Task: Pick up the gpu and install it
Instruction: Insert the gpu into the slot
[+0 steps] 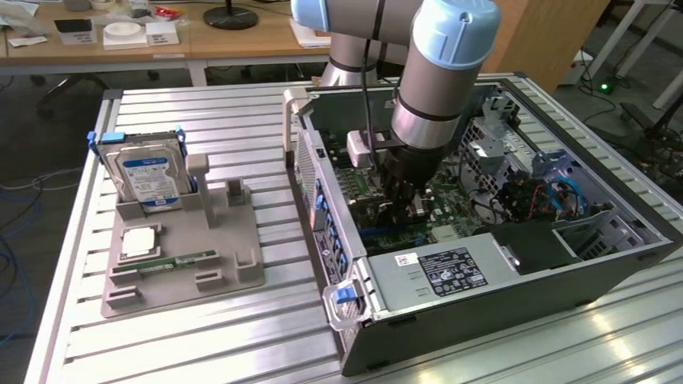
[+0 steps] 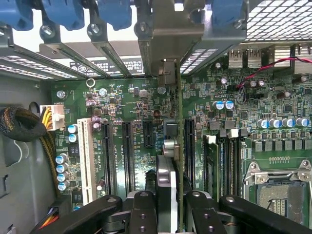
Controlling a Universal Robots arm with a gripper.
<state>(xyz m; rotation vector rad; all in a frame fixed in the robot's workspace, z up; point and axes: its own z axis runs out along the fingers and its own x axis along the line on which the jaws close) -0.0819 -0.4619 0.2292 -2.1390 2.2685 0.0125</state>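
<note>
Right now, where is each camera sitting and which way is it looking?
Exterior view: off the arm, above the table, looking down at the open computer case and parts tray; the arm reaches into the case.
Wrist view: on the wrist, looking past the gripper, which clamps the gpu edge-on, at the motherboard.
Shared: both see the motherboard inside the case.

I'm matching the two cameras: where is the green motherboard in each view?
Exterior view: motherboard inside the open case, beneath the gripper.
Wrist view: motherboard across the background, beyond the gripper holding the gpu edge-on.
Shared landmark: the gripper.
</note>
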